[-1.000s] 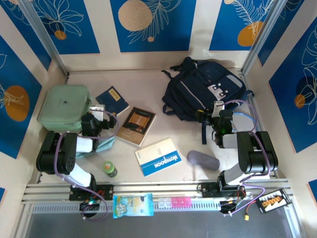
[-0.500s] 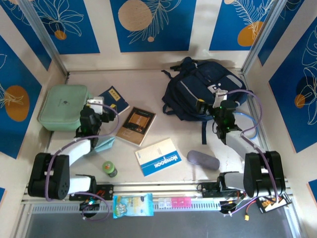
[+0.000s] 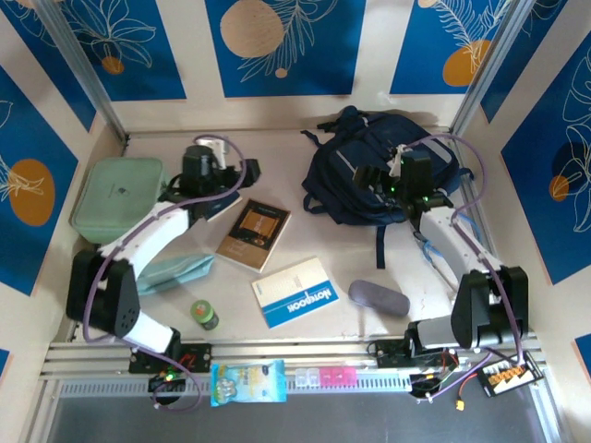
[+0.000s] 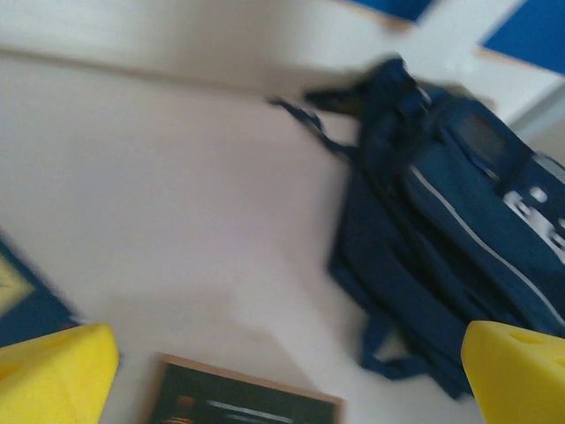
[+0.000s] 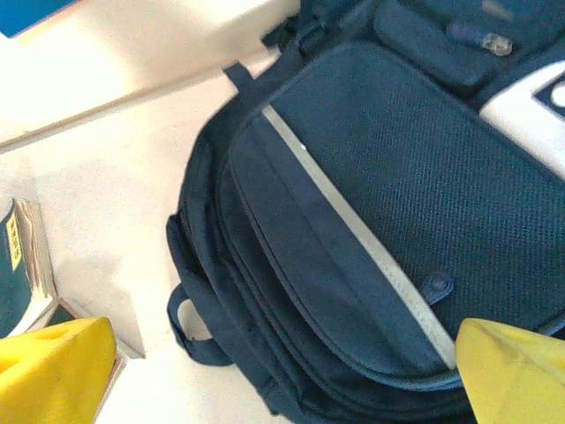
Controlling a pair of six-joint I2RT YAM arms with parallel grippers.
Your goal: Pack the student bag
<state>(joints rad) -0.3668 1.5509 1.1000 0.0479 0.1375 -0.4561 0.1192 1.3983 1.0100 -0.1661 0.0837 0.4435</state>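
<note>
From above I see the whole bag (image 3: 337, 189) lying at the far right of the counter (image 3: 277, 152). A brown book (image 3: 254, 233) lies to the bag's left and a notebook (image 3: 295, 292) on its near-left side. My right wrist camera adds close detail: a grey zip line (image 5: 353, 230) and a small pull (image 5: 437, 284) on the front pocket. The left wrist picture is blurred, with the book cut off at its lower edge. The right tool (image 5: 282, 371) hangs over the bag's front, spread wide and empty; whether it touches the fabric I cannot tell. The left tool (image 4: 282, 375), left of the bag, is likewise spread and holds nothing.
</note>
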